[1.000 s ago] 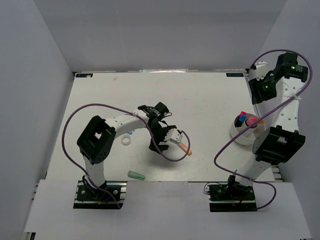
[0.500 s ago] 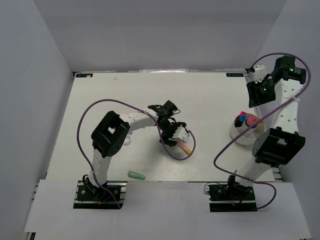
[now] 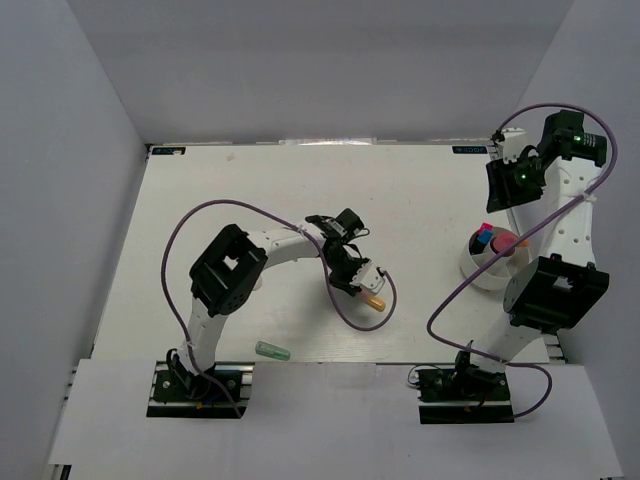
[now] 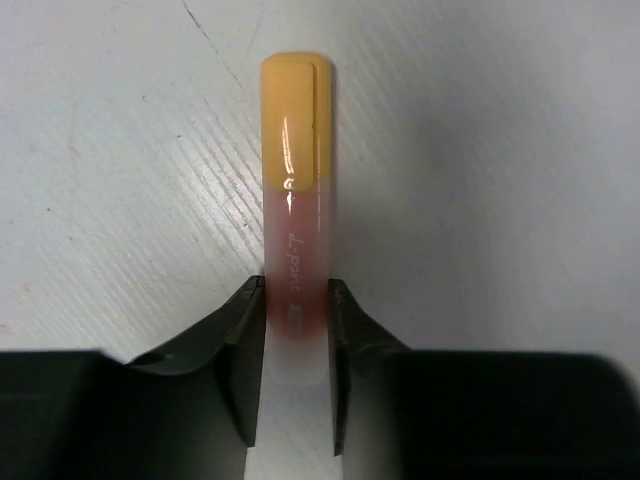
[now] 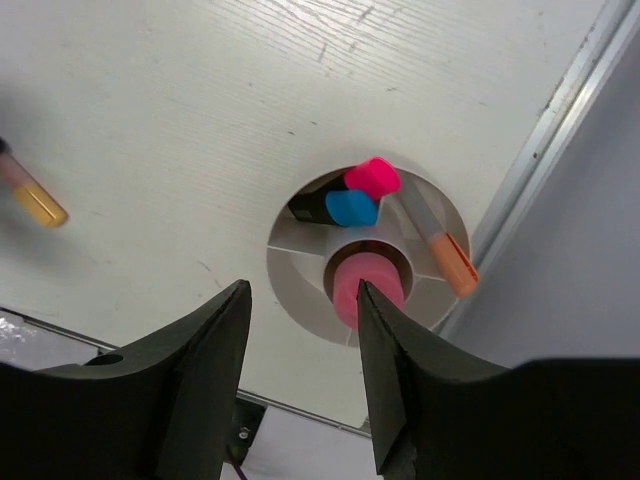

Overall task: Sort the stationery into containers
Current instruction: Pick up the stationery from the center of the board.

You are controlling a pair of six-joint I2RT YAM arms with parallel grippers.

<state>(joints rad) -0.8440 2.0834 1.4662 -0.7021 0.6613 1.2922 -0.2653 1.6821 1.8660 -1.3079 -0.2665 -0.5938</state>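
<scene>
While the left arm (image 3: 228, 278) is bent at a raised elbow and stretched rightward over the middle of the table (image 3: 200, 200), the left gripper (image 4: 297, 300) is held low at the surface and clamped on the orange-capped marker (image 4: 297, 190). Both fingers (image 4: 250, 340) are pressed against the sides of the pale pink barrel, and the orange cap is pointed straight away from the wrist. That marker is seen lying flat on the table near centre, slightly toward the near edge. A green marker (image 3: 271, 350) is seen lying alone close to the near edge, well apart from the gripper, between the two bases and nearer the left one. Further right, the white cup (image 3: 470, 266) is set on the table near the right edge, just beside the right arm (image 3: 555, 290). From the right wrist it is seen to be split by thin walls around a middle tube. A round pink piece (image 5: 367, 283) is stood in the middle tube. A pink-capped marker (image 5: 372, 178) and a blue-capped marker (image 5: 350, 208) with a dark body are leaned together at one side. An orange-tipped marker (image 5: 440, 240) with a greyish barrel is laid against the rim beside them. The right arm is folded upward, with the forearm raised toward the far right corner and the wrist turned down. The right gripper (image 5: 302, 300) is held high above the cup, fingers apart, nothing gripped between them.
</scene>
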